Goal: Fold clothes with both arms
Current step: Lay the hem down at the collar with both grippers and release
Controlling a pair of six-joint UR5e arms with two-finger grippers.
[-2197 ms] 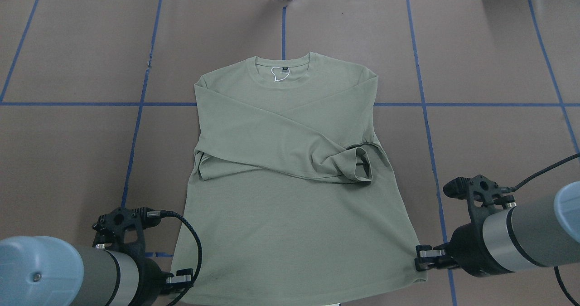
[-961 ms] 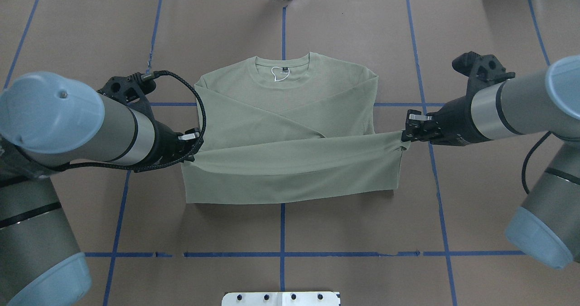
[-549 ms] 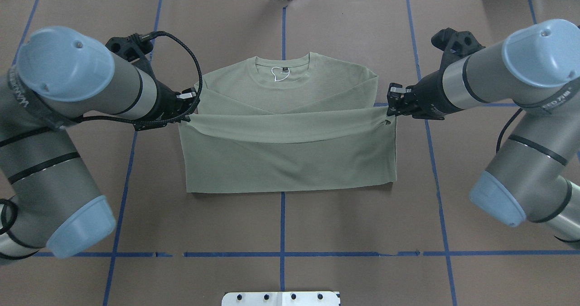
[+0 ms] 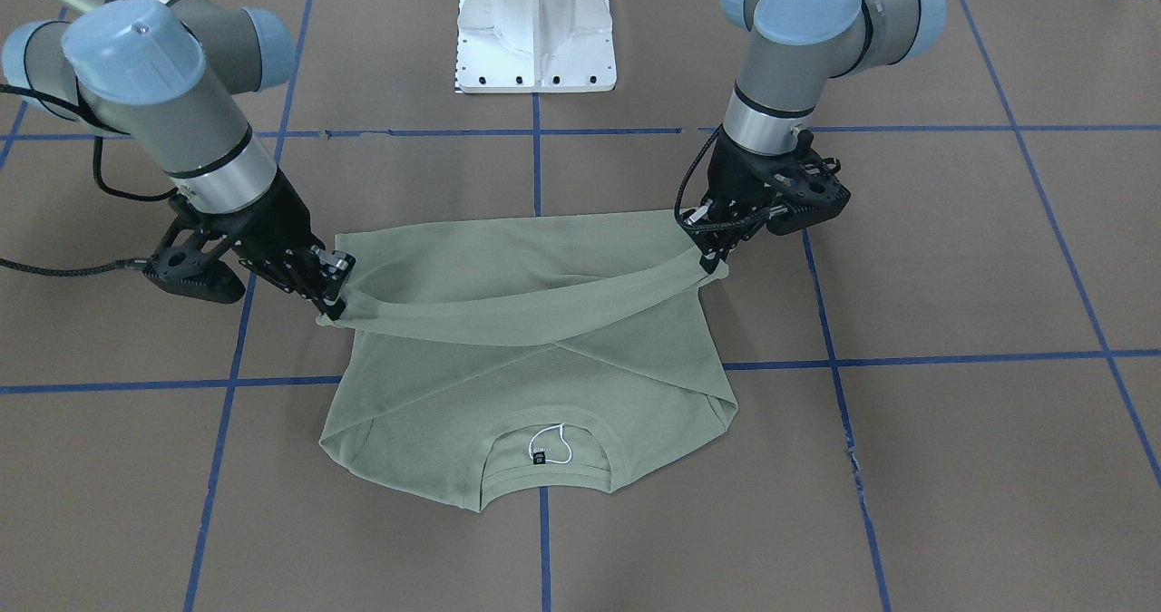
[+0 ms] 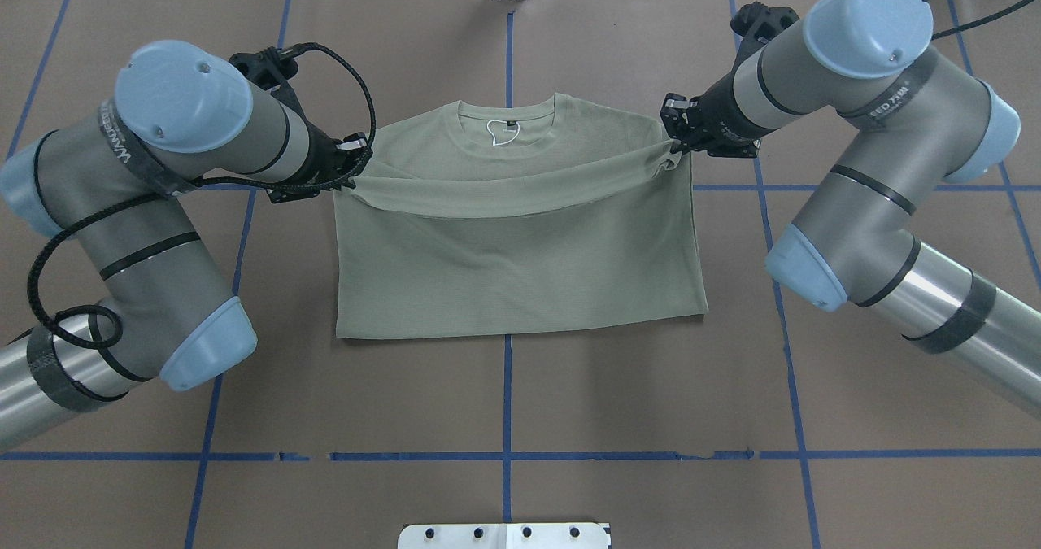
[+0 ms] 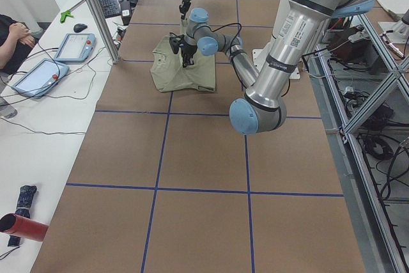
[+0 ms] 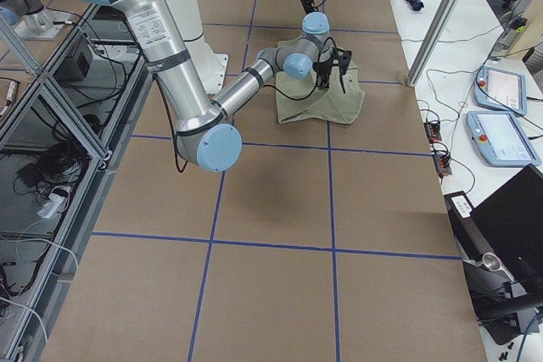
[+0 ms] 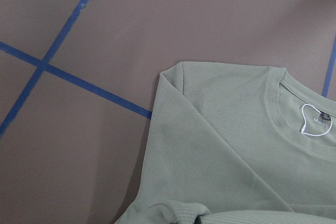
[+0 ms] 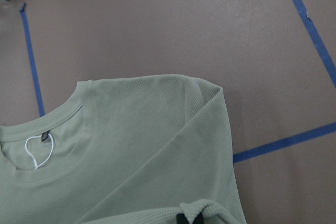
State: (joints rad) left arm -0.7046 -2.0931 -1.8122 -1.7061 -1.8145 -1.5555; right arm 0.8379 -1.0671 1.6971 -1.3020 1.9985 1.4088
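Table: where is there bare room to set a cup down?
Bare: the wide strip between the folded shirt and the white base. Crowded: beside the shirt, where the left gripper and right gripper hold it.

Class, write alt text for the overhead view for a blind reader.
The left gripper and right gripper each pinch a corner of the hem of a sage-green shirt, holding it above the chest, short of the collar, on a brown table.

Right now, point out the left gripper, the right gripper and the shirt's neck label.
left gripper (image 5: pixel 350 176), overhead view, between the fingertips clamped on the shirt (image 5: pixel 520 256)
right gripper (image 5: pixel 674 145), overhead view, between its fingertips
neck label (image 5: pixel 511 124), overhead view, middle of the black tag
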